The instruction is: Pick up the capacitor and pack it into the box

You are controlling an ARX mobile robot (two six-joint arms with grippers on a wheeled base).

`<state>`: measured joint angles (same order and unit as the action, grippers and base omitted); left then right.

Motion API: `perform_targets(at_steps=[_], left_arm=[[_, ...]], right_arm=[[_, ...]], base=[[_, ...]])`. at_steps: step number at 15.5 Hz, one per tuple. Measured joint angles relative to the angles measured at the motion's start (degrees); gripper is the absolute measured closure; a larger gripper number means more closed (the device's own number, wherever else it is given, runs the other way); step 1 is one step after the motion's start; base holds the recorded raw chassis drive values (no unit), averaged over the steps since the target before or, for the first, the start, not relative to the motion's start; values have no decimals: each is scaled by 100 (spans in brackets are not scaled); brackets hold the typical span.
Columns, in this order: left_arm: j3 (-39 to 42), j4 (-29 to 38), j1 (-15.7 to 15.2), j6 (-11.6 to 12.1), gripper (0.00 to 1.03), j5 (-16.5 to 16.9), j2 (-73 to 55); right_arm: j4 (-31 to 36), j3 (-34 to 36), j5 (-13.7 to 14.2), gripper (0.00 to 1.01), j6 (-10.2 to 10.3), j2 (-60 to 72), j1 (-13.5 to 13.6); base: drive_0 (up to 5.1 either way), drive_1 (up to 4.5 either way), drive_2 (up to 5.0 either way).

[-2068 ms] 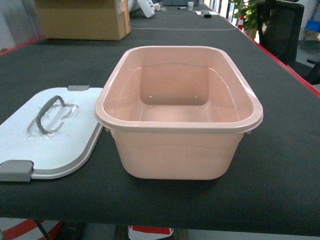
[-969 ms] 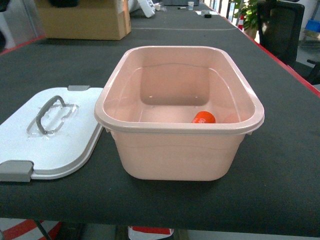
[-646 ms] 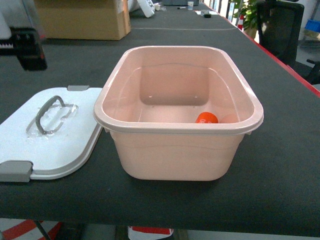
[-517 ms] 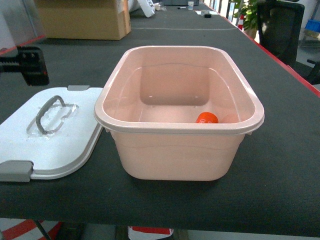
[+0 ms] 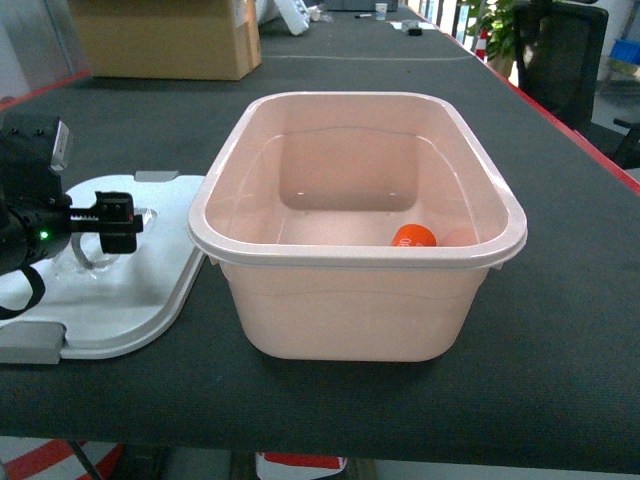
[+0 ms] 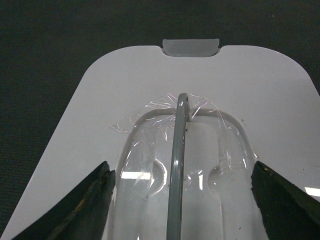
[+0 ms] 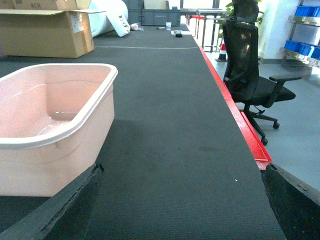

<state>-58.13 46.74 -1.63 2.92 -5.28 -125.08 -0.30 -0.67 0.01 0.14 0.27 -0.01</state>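
Left edge of the table: the left pincer hangs over the white lid, which lies flat on the dark mat just beside the box. Wrist view shows both dark fingers spread wide, one either side of the grey handle; released, nothing between them. The handle stands up on edge along the midline between the fingers, with crinkled clear tape stuck over the recess under it. One grey clip latch sits at the lid's far edge; another latch shows at the near left corner in the head view.

Centre: the box, pale pink, open, upright on the table. The capacitor, an orange cylinder, lies on the box floor toward the near right, close to the front wall; only its top shows over the rim.

Right: the right pincer is seen only from its own wrist camera, dark fingers at the lower corners of that view, far apart and holding nothing. It sits to the right of the box, over bare mat.

Background: a brown cardboard carton at far left of the table, a black office chair past the table's red edge, blue bins on a shelf at far right.
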Motion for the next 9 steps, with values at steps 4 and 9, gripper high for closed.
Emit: perform_targets(at_steps=[4, 9], left_arm=[[-37, -120, -42, -7, 66, 42, -164], [-103, -190, -155, 7, 101, 90, -164]], right_arm=[[0, 0, 0, 3, 0, 0, 0], [-2, 0, 2, 3, 0, 0, 0]], base=[[0, 0, 0], [0, 0, 0]])
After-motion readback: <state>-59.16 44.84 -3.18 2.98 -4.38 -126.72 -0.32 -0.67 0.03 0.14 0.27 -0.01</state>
